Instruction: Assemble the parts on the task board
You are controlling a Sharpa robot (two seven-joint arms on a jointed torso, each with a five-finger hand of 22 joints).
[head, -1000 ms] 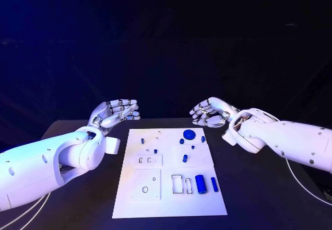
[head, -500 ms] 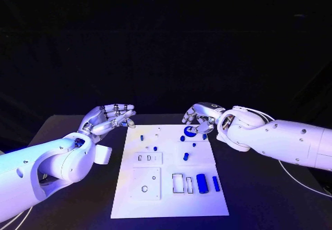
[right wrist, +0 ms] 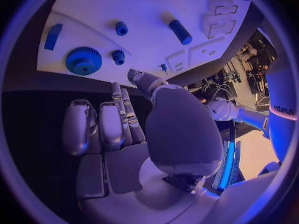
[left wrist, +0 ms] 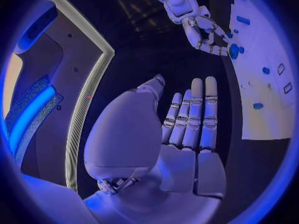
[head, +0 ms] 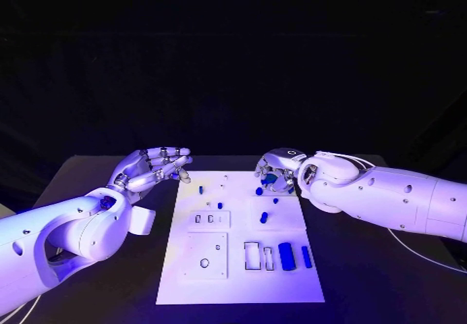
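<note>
The white task board [head: 238, 277] lies in the middle of the black table. A blue gear [head: 266, 179] sits at its far right corner, partly hidden by my right hand [head: 279, 171]. That hand hovers just over it with fingers bent down and holds nothing. The right wrist view shows the gear [right wrist: 84, 60], a small toothed piece [right wrist: 118, 57], a peg [right wrist: 121, 28] and a cylinder [right wrist: 181, 31] on the board [right wrist: 143, 5]. My left hand [head: 156, 169] floats off the board's far left corner, fingers straight and apart [left wrist: 193, 119], with nothing in it.
More blue parts lie on the board: a thick cylinder [head: 286, 256] and a slim bar [head: 306, 254] near the front right, small pieces [head: 264, 218] [head: 220, 203] [head: 200, 190] further back. Raised white plates with slots [head: 206, 256] occupy the front left.
My right hand has moved in from beside the board to just over the blue gear. My left hand has edged toward the board's far left corner.
</note>
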